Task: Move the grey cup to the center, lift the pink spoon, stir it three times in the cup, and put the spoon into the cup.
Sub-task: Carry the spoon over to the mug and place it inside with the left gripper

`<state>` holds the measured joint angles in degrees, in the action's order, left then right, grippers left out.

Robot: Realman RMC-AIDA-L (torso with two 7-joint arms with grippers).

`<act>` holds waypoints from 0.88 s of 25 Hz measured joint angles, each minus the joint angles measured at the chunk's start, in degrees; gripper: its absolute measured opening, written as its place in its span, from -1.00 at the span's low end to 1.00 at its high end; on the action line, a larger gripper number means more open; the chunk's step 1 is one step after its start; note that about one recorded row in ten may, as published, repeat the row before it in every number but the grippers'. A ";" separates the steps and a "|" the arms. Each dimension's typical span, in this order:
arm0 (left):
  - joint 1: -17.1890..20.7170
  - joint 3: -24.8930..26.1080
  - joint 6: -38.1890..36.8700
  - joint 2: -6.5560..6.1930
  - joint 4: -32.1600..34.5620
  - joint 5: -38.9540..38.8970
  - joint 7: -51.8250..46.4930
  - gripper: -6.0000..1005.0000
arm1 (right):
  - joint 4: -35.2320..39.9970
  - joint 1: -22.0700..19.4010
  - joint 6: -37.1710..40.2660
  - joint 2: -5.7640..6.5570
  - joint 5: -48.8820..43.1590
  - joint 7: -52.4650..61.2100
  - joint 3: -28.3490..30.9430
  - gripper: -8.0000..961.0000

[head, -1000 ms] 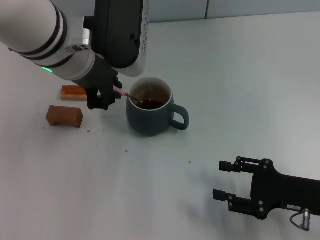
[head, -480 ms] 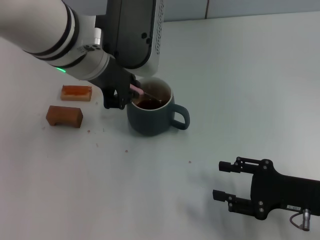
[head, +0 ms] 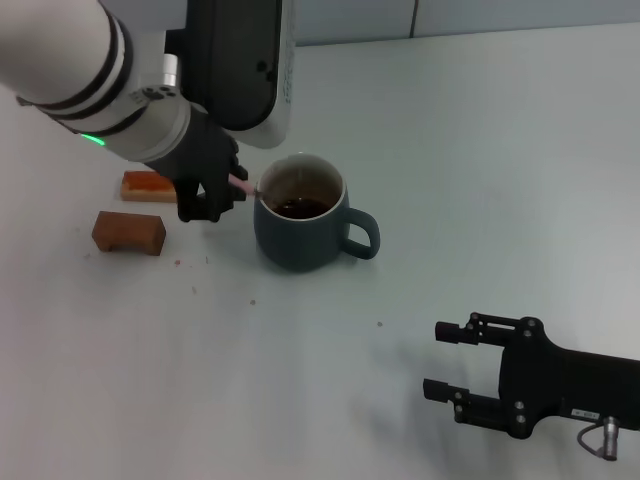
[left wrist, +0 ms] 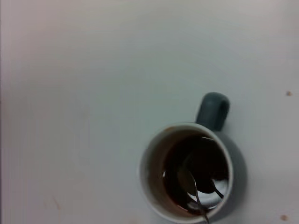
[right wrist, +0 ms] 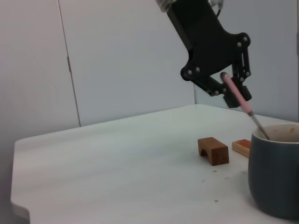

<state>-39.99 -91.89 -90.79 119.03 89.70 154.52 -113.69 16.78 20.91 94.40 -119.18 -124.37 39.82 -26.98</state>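
The grey cup [head: 302, 224] stands near the middle of the table, handle to the right, with dark brown liquid inside. It also shows in the left wrist view [left wrist: 187, 170] and the right wrist view [right wrist: 274, 170]. My left gripper [head: 222, 188] is just left of the cup's rim, shut on the pink spoon [head: 243, 184]. The spoon slants down over the rim, its metal bowl [left wrist: 192, 183] in the liquid. In the right wrist view the pink handle [right wrist: 237, 95] sits between the left gripper's fingers [right wrist: 233, 88]. My right gripper [head: 450, 360] is parked open at the front right.
Two brown blocks lie left of the cup: an arch-shaped one [head: 128, 232] and a flat orange-brown one [head: 148, 186] behind it, partly hidden by my left arm. A few crumbs [head: 252, 301] dot the table in front of the cup.
My left gripper swung right over the cup's rim with the spoon, then came back left to the rim's left side. The cup and right arm stayed still.
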 joint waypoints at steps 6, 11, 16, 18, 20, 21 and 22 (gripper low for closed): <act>0.00 -0.57 -0.33 0.06 0.46 -2.07 0.50 -0.65 | 0.00 0.14 0.00 0.00 0.00 0.19 0.00 0.33; 0.00 -1.70 3.21 0.06 -0.54 -2.20 0.54 -0.65 | 0.00 0.18 -0.01 0.00 0.00 0.43 0.00 0.34; -0.05 -1.54 6.11 0.07 -2.51 -1.82 0.56 -0.64 | 0.00 0.18 -0.01 0.00 0.00 0.50 0.00 0.33; -0.07 -1.38 6.11 0.06 -2.63 -1.66 0.53 -0.64 | 0.00 0.16 -0.01 0.00 0.00 0.50 0.00 0.33; -0.10 -0.95 5.79 0.03 -2.82 -1.04 0.28 -0.64 | 0.00 0.14 -0.01 0.00 0.00 0.51 0.00 0.33; 0.02 -0.67 5.22 -0.06 -2.84 -0.65 0.14 -0.64 | 0.00 0.13 -0.01 0.00 0.00 0.52 0.00 0.33; 0.02 -0.67 5.22 -0.06 -2.84 -0.65 0.14 -0.64 | 0.00 0.13 -0.01 0.00 0.00 0.52 0.00 0.33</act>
<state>-39.97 -92.56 -85.57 118.97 86.86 153.87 -113.55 16.79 21.04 94.39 -119.18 -124.37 40.33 -26.98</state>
